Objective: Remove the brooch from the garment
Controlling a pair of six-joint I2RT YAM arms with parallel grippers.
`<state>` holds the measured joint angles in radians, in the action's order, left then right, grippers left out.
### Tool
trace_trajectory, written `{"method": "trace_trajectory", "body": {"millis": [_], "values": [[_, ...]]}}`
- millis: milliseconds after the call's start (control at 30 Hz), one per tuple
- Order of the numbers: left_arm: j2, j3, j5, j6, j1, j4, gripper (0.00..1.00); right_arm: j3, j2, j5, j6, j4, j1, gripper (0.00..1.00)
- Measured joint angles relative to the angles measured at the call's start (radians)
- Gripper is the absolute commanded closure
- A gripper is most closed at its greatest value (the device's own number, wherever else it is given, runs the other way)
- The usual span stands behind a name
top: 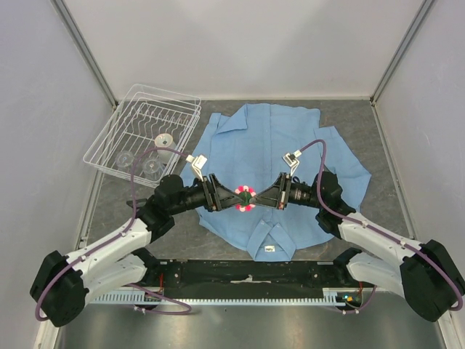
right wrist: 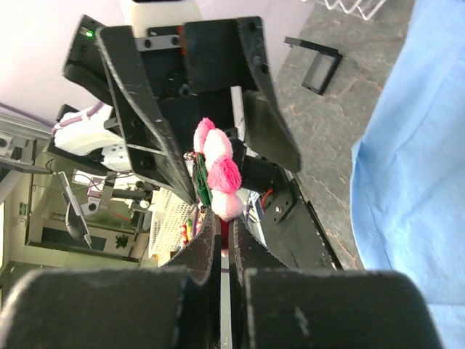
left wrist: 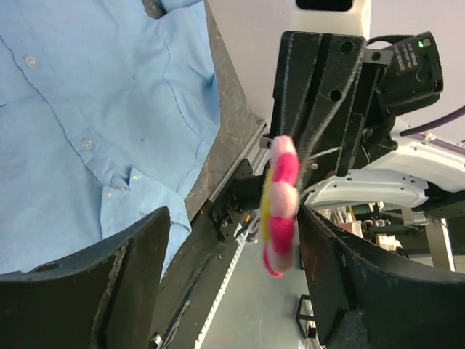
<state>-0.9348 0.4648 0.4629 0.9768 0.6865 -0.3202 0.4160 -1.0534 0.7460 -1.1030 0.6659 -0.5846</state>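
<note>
The right gripper [right wrist: 220,218] is pinched tight on the lower edge of the brooch [right wrist: 218,171], whose pink petals and green backing stand up just past its fingertips. Facing it, the left gripper [left wrist: 232,243] is spread wide, one finger [left wrist: 134,269] on each side of the brooch [left wrist: 282,196] and neither touching it. From above, the two grippers meet tip to tip, the left gripper [top: 231,198] and right gripper [top: 263,198] with the brooch [top: 245,197] between them over the middle of the light blue shirt [top: 269,138]. The wrist views show the brooch in the air, clear of the fabric. The shirt lies flat on the dark grey table [top: 378,131], collar toward the arm bases. A white wire dish rack [top: 109,125] holding clear glasses [top: 149,166] stands at the far left, apart from the shirt.
</note>
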Motion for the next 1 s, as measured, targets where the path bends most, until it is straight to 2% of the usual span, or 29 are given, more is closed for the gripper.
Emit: {"method": "trace_trajectory", "body": {"millis": [167, 433, 567, 600, 800, 1000], "values": [[-0.006, 0.001, 0.024, -0.018, -0.001, -0.032, 0.37, 0.004, 0.001, 0.014, 0.039, -0.092, 0.005, 1.00], [-0.018, -0.037, 0.069, 0.005, -0.001, -0.159, 0.64, 0.019, 0.006, 0.021, 0.061, -0.130, 0.009, 1.00], [-0.024, -0.054, 0.073, 0.021, -0.001, -0.188, 0.85, 0.019, 0.006, 0.021, 0.061, -0.132, 0.009, 1.00], [-0.024, -0.055, 0.073, 0.025, -0.001, -0.193, 0.96, 0.019, 0.006, 0.021, 0.060, -0.132, 0.009, 1.00], [-0.029, -0.061, 0.081, 0.037, -0.001, -0.222, 0.98, 0.019, 0.007, 0.024, 0.047, -0.126, 0.011, 0.71], [-0.040, -0.064, 0.093, 0.047, -0.002, -0.264, 0.98, 0.019, 0.006, 0.025, 0.017, -0.079, 0.011, 0.67]]}}
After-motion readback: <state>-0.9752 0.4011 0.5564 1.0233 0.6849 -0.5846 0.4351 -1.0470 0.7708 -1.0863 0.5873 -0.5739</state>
